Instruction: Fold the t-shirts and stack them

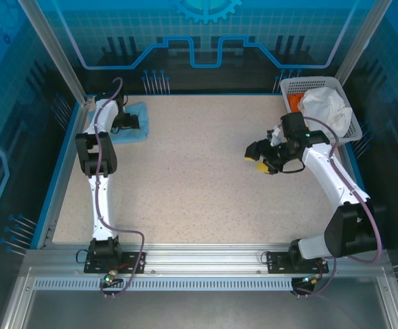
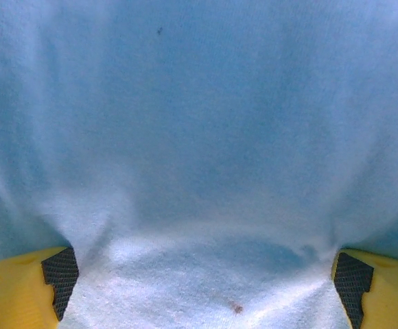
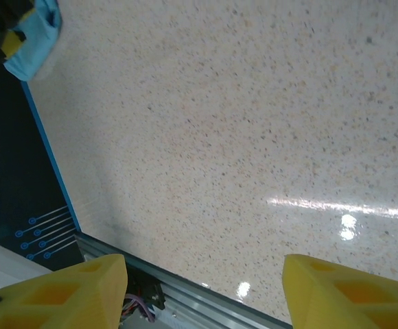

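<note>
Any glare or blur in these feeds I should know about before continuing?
Left wrist: the blue shirt is so close it reads soft and hazy, brightest near the left tool. Right wrist: sharp, but a white glare streak and spots lie on the table at right. Top: even light, clear focus.

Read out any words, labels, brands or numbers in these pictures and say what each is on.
None readable.
The light blue t-shirt shows plain cloth, no lettering facing a camera.
The white basket and the table bear no marks.
The blue backdrop has a gear and line graphics, no words.
</note>
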